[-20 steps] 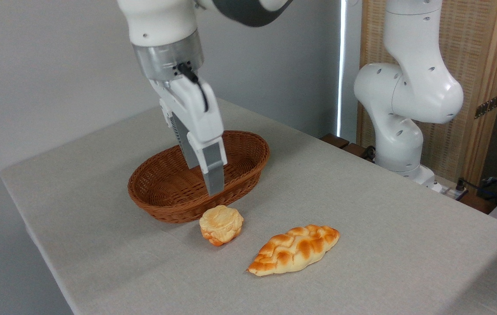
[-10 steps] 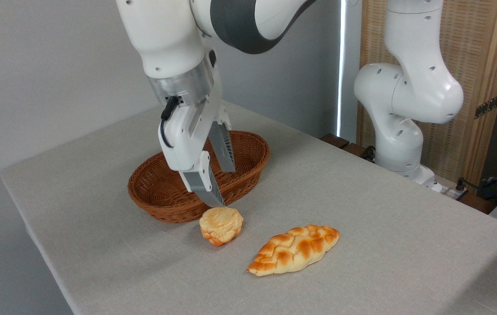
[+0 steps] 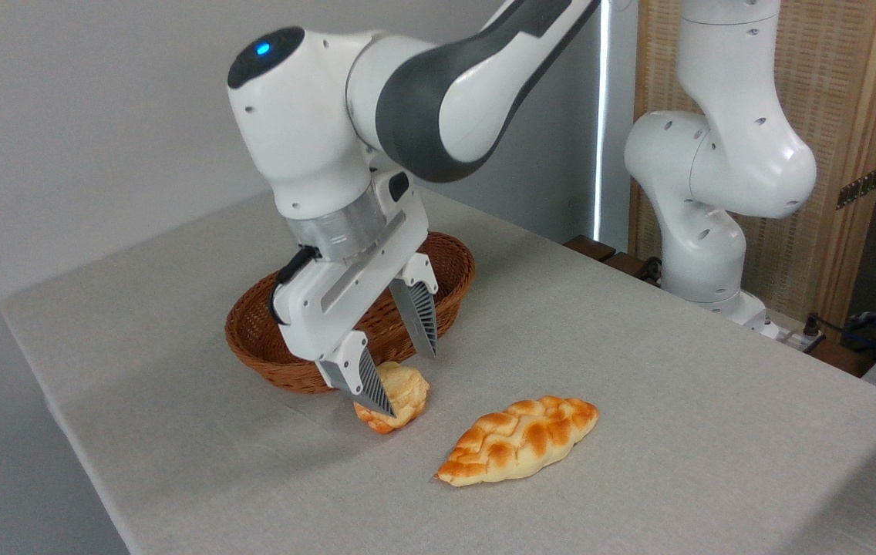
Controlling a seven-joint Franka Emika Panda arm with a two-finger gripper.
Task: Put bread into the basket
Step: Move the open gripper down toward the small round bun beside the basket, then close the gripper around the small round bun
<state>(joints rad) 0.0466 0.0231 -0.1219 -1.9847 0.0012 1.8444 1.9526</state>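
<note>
Gripper (image 3: 405,379) spread wide, straddling the bun (image 3: 401,395) beside the basket (image 3: 253,339); nothing grasped. Risk: an off-centre close could squeeze the bun sideways out.

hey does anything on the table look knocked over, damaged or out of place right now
Nothing stands out. The bun sits on the table between the open gripper's fingers, the basket is upright, and the braided loaf lies intact.
</note>
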